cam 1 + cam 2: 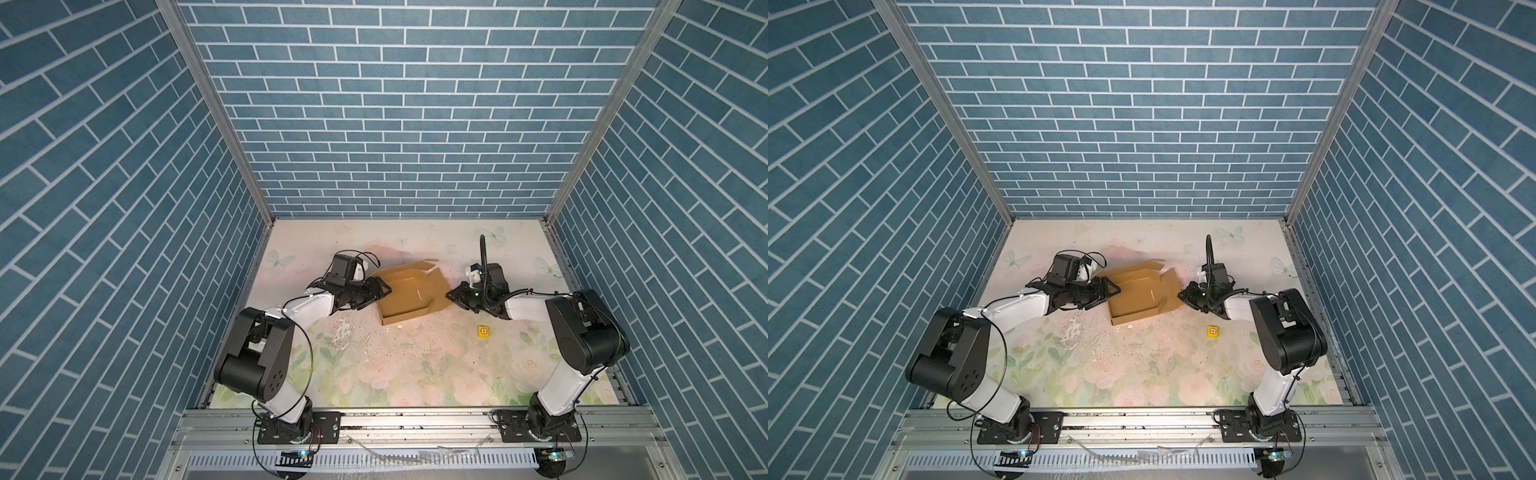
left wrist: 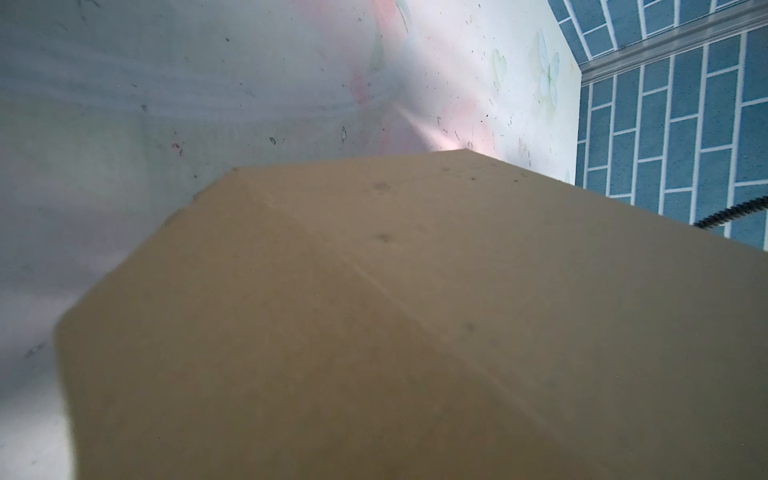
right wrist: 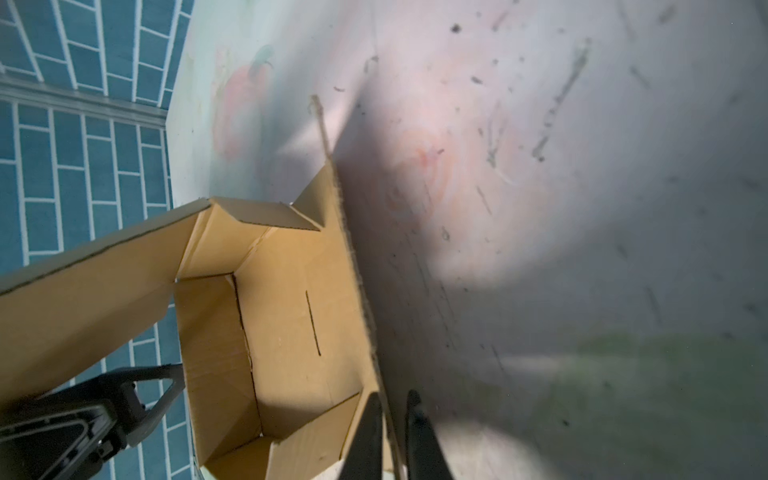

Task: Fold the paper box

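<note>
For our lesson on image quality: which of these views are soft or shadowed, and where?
Left wrist view: the paper box fills most of the frame, out of focus. Right wrist view: box interior fairly sharp, the table smeared, a dark shadow beside the box wall, fingers blurred. Both top views: sharp, evenly lit.

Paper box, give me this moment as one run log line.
paper box: partly folded, on table | right gripper: shut on its right flap edge | left gripper: open, at its left side
</note>
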